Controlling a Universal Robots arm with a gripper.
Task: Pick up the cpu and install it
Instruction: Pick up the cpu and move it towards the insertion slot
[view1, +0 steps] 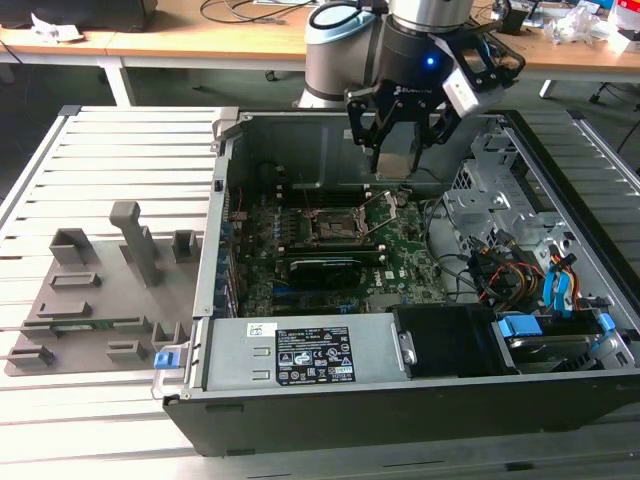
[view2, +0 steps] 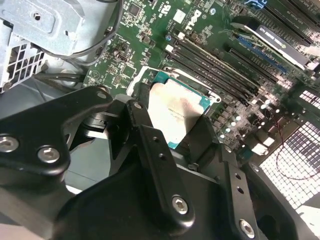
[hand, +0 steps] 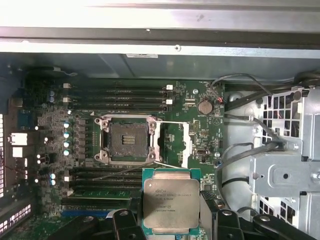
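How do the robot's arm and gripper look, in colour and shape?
The arm is round, silver-grey metal with a pale blue-grey joint cap and a small blue light. The gripper is black, made of angular linked bars fixed with silver screws.

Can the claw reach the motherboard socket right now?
Probably yes. The claw, shut on the cpu, hangs over the open case, and the socket lies uncovered and empty, with nothing visible between them.
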